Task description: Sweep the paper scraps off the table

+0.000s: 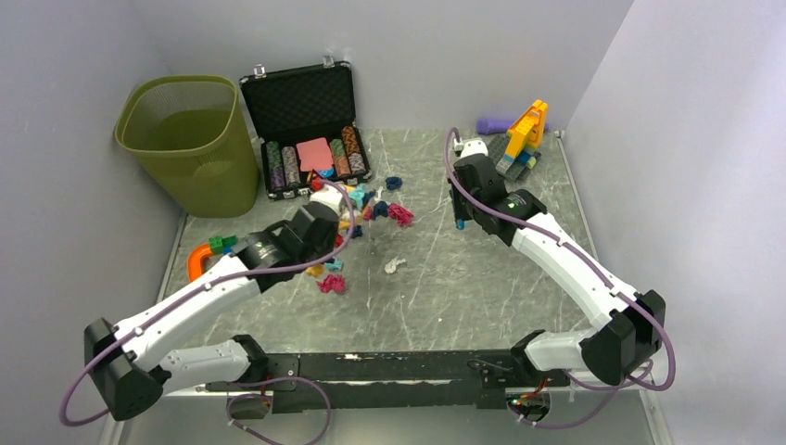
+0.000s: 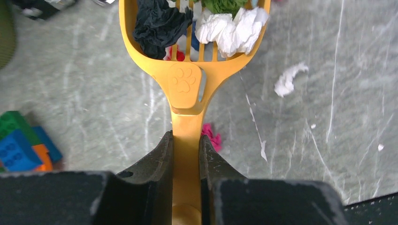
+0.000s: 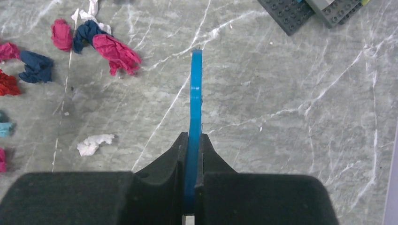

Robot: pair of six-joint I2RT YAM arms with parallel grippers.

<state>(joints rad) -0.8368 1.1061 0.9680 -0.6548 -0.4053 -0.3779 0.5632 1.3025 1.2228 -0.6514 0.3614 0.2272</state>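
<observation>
Clamped in the left end effector (image 2: 186,143), a yellow scoop (image 2: 187,84) is held level to retain paper scraps (image 2: 230,28) — others litter the table (image 3: 281,140); a blue blade (image 3: 195,93) is pinched in the right end effector (image 3: 194,138) for pushing.

surface: table (image 1: 463,278) | on it: paper scraps (image 1: 400,215), toy bricks (image 1: 521,139), chip case (image 1: 315,165)
</observation>
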